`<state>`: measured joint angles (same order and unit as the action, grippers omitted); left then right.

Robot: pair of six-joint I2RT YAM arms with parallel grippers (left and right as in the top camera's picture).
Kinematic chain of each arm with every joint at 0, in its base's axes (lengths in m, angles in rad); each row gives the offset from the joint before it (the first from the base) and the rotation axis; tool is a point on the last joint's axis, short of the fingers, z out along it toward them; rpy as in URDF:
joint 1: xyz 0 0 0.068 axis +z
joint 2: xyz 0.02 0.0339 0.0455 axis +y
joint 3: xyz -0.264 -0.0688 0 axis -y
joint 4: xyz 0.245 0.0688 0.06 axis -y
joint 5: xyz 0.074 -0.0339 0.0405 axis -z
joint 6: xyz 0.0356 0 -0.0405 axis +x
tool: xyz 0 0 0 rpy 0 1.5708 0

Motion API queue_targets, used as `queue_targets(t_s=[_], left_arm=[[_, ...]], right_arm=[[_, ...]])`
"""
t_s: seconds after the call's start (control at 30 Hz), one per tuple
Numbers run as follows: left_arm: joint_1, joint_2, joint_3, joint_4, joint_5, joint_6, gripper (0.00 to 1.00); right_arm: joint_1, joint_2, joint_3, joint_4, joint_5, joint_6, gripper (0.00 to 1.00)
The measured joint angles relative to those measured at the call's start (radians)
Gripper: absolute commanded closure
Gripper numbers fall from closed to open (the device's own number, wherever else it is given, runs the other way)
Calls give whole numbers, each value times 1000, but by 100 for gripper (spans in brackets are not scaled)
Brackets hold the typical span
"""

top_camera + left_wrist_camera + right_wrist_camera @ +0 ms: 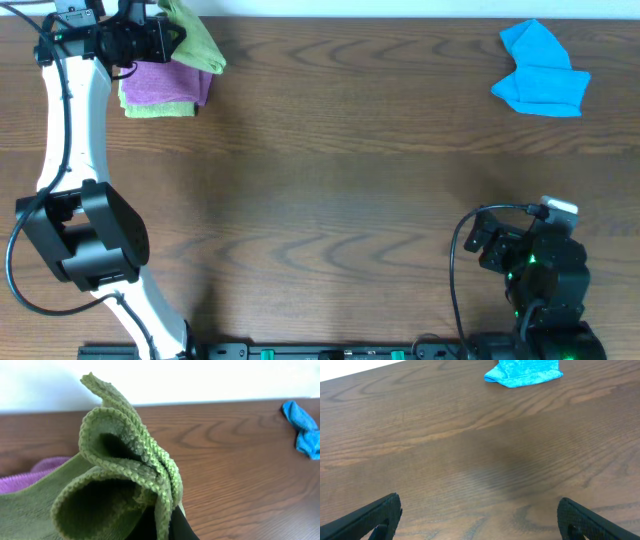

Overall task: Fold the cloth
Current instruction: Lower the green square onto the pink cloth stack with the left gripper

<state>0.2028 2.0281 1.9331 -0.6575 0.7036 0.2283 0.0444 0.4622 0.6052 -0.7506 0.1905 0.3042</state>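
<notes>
Over at the far left corner of the table (320,180), the left gripper (165,40) is clamped on the cloth (198,42). The wrist view shows lime-green folds bunched up and pinched between its dark fingers (180,527), with looped edges standing up in a crumpled fan. The rest of the towel trails down towards the purple cloth (165,85) right beside it. A pale green strip shows under the purple one too, and I can't tell if it's the same towel.

The right gripper (480,517) hovers at the near right with its jaws spread wide, holding nothing, only bare wood between them. The blue cloth (540,70) lies far off at the back right, out of play.

So where are we? Late, I'd say. The towel is grabbed, and it's already folded into layers. To my eye little remains: lay it on the purple cloth, then let go.
</notes>
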Motion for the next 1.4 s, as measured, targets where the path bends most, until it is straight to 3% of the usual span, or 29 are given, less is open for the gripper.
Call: queue_targets(t_s=[0.4,0.97,1.4], left_arm=[[23,10,0,-72,-35,177,94],[110,82,0,-119,144,325,94],[110,82,0,-140,-65,345,94]], right_arm=[[0,0,0,3,0,0,1],[0,0,0,6,0,0,1],[0,0,0,14,-6,0,1]])
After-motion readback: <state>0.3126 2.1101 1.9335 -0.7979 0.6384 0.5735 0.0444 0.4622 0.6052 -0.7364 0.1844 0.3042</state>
